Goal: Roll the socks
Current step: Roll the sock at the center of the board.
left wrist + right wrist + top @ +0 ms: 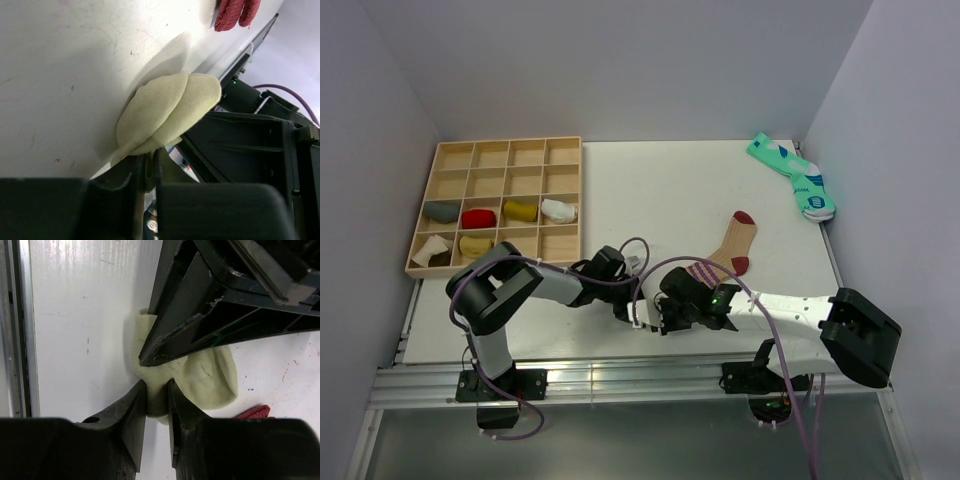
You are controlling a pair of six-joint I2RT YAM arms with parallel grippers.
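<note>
the pale olive sock [167, 112] lies bunched into a half-formed roll near six o'clock on the table [650, 190], between the two arms. to finish this roll well, i judge that one side should anchor the bundle while the other turns the loose end over it, with even tension so the folds do not spring apart. the left gripper [149, 167] is almost closed, pinching a thin edge of that sock at the bundle's six o'clock in its own view. the right gripper [156, 396] stands narrowly apart, clamped on a fold of the same sock. the tan sock [728, 248] lies flat at one o'clock from them, untouched.
</note>
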